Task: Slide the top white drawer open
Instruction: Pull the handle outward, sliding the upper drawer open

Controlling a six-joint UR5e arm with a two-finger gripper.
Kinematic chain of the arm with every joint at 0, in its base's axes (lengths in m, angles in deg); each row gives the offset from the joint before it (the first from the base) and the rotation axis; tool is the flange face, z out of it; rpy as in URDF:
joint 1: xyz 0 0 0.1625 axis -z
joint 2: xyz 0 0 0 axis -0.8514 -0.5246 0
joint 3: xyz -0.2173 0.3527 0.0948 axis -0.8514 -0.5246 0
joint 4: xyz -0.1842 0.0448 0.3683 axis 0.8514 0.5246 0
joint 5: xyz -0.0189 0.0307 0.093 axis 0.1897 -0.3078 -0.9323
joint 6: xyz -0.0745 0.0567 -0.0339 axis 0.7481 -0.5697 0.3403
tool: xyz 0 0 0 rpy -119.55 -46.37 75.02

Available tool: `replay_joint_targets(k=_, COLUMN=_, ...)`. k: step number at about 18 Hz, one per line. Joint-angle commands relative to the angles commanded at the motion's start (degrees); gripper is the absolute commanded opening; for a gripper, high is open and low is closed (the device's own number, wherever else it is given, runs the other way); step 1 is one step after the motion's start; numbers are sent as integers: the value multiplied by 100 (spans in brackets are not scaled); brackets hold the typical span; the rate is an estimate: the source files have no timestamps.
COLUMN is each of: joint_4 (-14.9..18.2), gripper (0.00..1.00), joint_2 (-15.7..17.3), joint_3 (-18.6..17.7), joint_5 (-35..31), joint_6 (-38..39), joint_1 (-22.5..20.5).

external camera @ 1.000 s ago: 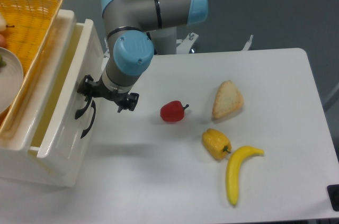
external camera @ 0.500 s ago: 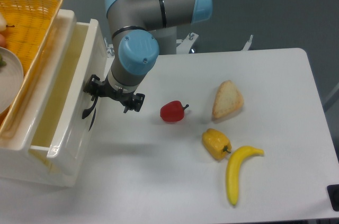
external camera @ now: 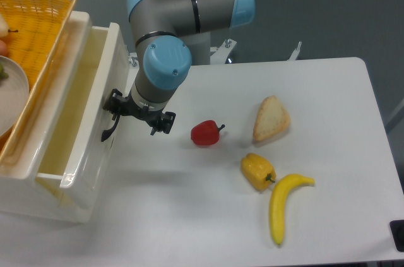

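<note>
White surface (external camera: 328, 90) carrying a cream cabinet (external camera: 25, 197) at its left edge, a wicker basket (external camera: 31, 33) resting on the cabinet's top. The robot arm (external camera: 183, 11), grey with blue joint caps, reaches down from the rear toward the cabinet's front. The top white drawer (external camera: 82, 122) stands pulled out toward the right, its yellowish interior exposed and its panelled front facing the arm. The hand (external camera: 112, 118) sits at the drawer front, its dark fingers around the black curved handle (external camera: 108, 133); they do not pinch it but merely hook it. A white plate (external camera: 9, 93) lies partly in view inside the basket. On the open part of the surface, 4 food items lie apart from the cabinet: a yellow banana (external camera: 282, 205) nearest the front edge, a wedge of bread (external camera: 271, 118) behind it, a yellow pepper (external camera: 257, 170) just beside the banana's tip, and a red pepper (external camera: 206, 132) nearest the arm.
</note>
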Motion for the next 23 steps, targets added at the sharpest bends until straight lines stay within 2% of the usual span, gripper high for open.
replay_joint_targets(k=23, joint_4=0, gripper=100, joint_2=0, joint_3=106, joint_5=-26, joint_6=-202, joint_1=-88)
